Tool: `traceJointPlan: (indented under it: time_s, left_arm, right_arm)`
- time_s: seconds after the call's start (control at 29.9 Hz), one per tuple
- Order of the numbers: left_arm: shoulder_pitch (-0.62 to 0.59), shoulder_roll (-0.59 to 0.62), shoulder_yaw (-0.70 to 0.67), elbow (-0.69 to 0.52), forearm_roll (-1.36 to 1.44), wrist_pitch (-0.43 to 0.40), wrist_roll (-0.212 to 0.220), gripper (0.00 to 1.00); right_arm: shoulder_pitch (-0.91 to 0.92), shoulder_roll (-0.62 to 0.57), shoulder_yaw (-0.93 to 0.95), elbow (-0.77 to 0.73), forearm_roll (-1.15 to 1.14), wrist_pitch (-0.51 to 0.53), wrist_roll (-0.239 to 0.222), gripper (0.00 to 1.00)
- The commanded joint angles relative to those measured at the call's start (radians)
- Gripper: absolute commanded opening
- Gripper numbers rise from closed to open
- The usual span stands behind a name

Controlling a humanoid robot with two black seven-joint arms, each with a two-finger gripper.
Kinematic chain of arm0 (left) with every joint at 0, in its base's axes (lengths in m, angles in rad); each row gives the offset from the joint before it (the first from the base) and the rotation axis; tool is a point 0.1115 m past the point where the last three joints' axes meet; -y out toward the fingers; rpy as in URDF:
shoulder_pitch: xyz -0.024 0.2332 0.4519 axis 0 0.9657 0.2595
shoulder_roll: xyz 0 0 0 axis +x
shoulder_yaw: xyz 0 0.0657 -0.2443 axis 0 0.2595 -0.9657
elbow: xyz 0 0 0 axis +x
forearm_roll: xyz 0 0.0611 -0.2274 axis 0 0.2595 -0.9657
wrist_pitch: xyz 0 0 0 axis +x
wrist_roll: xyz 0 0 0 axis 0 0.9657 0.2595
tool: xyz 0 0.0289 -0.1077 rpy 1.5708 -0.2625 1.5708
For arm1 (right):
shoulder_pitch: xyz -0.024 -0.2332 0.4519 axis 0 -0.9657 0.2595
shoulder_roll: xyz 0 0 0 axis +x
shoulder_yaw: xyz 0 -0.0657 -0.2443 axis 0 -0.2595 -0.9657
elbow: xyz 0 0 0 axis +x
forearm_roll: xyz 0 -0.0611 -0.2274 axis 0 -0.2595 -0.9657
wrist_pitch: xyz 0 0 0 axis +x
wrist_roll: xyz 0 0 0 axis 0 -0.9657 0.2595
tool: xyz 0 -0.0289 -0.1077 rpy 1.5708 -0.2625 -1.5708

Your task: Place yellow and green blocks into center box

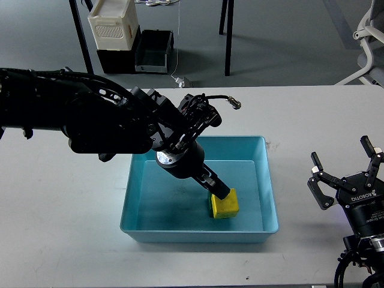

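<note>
Left gripper (219, 193) inside large shallow light-blue plastic tray (133, 198), fingers at small bright yellow cube (225, 206). Right gripper (347, 166) outside tray, fingers spread.

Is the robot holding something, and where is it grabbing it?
The left gripper meets the yellow block at its top-left edge inside the blue tray; the right gripper holds nothing.

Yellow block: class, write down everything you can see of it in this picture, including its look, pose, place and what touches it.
The yellow block is a small bright yellow cube with soft-looking edges, possibly foam. It sits on the floor of the blue tray, near the front wall and right of the middle, turned a little against the tray's sides. The left hand reaches down onto its upper back edge and hides that part; whether the fingers are shut on it cannot be told. Its top and front faces show. No green block is visible.
</note>
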Motion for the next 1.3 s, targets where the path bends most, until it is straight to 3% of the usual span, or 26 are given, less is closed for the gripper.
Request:
traceJointPlan:
  time_s: [0.0,0.2,0.4,0.7,0.94,1.07,1.27]
  left_arm:
    - [-0.014,0.005,-0.007,0.031,-0.003,0.0,-0.007,0.92]
    - [-0.029,0.031,-0.099,0.113,-0.055,0.0,-0.044,0.92]
    - [0.031,0.105,-0.386,0.201,-0.063,0.0,-0.04,0.91]
    - [0.271,0.171,-0.927,0.339,-0.13,0.0,-0.04,0.9]
    - [0.495,0.181,-1.317,0.345,-0.258,0.0,-0.033,0.93]
    - [0.667,0.172,-1.591,0.344,-0.267,0.0,-0.032,1.0]
    - [0.939,0.097,-2.05,0.305,-0.345,0.0,-0.033,1.0]
  right_arm:
    - [0.0,-0.002,0.0,0.001,0.0,0.0,0.0,1.0]
    - [0.002,-0.003,0.003,0.001,0.0,0.0,0.0,1.0]
    - [0.007,-0.003,0.003,-0.001,0.0,0.0,0.0,1.0]
    - [0.011,-0.002,0.003,-0.002,0.0,0.0,0.0,1.0]
    - [0.02,0.002,0.005,-0.002,0.047,0.0,0.002,1.0]
    - [0.019,0.0,0.034,-0.002,0.12,0.0,0.002,1.0]
    - [0.014,0.0,0.064,-0.002,0.121,0.0,0.002,1.0]
